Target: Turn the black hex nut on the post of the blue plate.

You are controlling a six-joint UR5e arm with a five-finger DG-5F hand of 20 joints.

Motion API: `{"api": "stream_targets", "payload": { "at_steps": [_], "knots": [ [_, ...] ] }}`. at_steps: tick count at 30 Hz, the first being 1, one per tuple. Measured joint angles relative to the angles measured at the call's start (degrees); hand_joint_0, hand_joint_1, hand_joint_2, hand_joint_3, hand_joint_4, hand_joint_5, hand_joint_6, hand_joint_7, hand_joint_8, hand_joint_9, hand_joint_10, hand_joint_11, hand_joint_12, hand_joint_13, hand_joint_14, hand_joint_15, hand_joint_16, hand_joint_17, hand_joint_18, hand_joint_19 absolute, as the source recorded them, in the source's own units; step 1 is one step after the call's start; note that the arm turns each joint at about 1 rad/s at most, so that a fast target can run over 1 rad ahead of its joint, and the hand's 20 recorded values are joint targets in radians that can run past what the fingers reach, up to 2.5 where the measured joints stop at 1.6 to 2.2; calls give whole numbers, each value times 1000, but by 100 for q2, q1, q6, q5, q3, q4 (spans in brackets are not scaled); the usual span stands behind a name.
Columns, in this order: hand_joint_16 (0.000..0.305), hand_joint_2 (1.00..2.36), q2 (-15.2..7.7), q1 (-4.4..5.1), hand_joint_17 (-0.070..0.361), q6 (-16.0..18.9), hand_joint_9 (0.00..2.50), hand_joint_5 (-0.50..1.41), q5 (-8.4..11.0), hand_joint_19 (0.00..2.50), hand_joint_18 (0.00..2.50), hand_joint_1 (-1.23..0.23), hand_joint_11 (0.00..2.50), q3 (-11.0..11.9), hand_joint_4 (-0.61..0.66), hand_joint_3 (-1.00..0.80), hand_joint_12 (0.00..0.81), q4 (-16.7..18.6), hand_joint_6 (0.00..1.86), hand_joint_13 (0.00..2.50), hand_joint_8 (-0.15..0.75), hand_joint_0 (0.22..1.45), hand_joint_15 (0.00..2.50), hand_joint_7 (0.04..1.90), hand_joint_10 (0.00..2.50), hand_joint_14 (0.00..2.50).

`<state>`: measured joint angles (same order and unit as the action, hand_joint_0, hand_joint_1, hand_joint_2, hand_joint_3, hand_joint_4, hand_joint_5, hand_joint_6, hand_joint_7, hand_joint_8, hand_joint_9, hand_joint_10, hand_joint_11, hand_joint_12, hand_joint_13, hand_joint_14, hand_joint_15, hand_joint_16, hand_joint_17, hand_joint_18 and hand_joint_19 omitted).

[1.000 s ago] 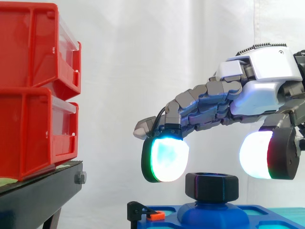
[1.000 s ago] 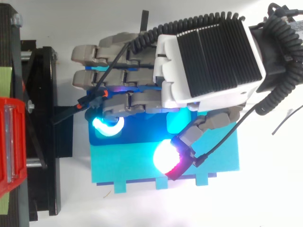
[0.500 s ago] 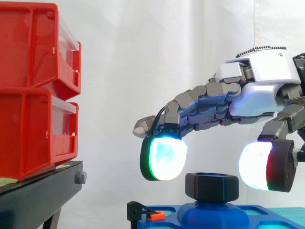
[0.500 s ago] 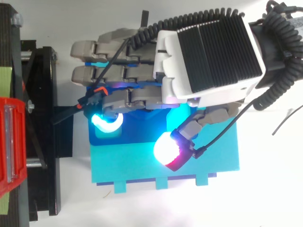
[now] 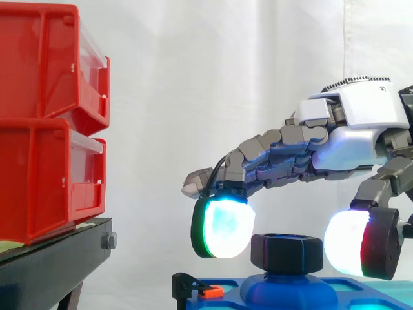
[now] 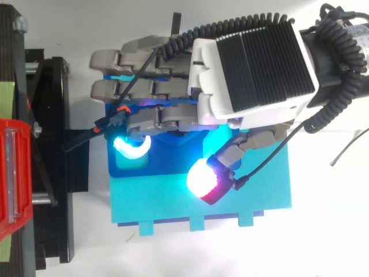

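Black hex nut (image 5: 286, 252) stands on the post of the blue plastic plate (image 6: 161, 202), with the hand (image 5: 352, 126) spread open above it, holding nothing, its glowing pads (image 5: 222, 227) flanking it, seemingly just clear; both should close squarely on opposite flats before twisting.

matt blk plastic hex nut (image 5: 286, 252); smooth blue plastic plate (image 6: 150, 202); glossy red plastic bins (image 5: 45, 123).
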<state>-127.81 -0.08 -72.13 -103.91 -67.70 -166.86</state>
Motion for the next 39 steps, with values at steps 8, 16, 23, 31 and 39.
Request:
{"api": "stream_targets", "payload": {
  "at_steps": [8,16,23,31,39],
  "knots": [
    [55,1000,0,-11,123,-11,112,-212,2,312,0,-668,0,-37,250,-500,370,65,504,0,243,418,0,912,0,0],
    [58,1000,0,-47,130,-59,130,-201,-5,329,0,-536,0,-38,282,-500,384,75,504,0,257,400,0,932,0,0],
    [58,1000,-1,-120,130,-156,162,-191,-25,330,0,-426,0,-37,304,-500,384,109,504,0,266,405,0,969,0,0],
    [57,1000,-1,-191,127,-232,187,-191,-112,340,0,-377,0,-41,292,-500,380,93,504,0,265,420,0,964,0,0],
    [56,1000,1,-248,126,-270,194,-191,-276,340,0,-366,0,-156,285,-500,377,112,504,0,265,426,0,964,0,0]
  ]
}}
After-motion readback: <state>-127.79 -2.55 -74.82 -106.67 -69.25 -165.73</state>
